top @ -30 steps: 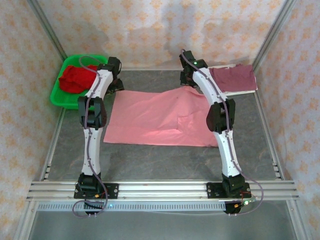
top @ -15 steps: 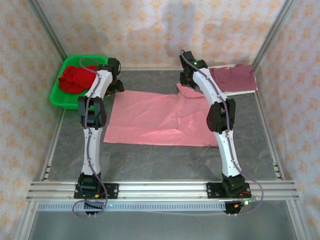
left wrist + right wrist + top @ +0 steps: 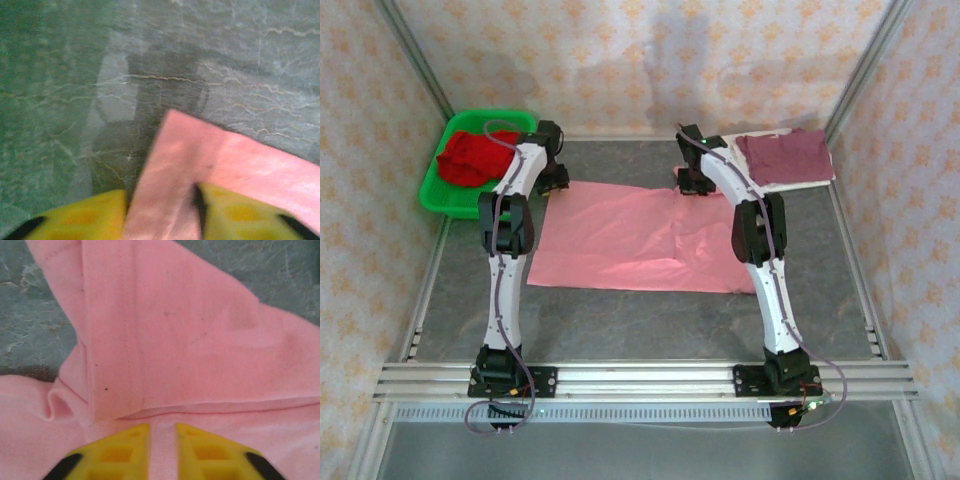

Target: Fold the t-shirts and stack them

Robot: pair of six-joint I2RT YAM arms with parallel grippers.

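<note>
The pink shirt (image 3: 640,235) lies spread out right of the basket (image 3: 435,195). The left gripper (image 3: 160,200) is closing on the shirt's far corner nearest the basket. The right gripper (image 3: 162,432) is closing on its far edge farther away.

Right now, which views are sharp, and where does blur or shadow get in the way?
Top external: evenly lit, no glare, salmon-pink t-shirt clear. Left wrist: smeared blur, a dark shadow on the table by the shirt corner. Right wrist: crispest, seam stitching readable.

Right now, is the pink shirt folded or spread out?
Mostly spread: the pink shirt lies flat and wide across the table, with one flap doubled over near the right gripper.
</note>
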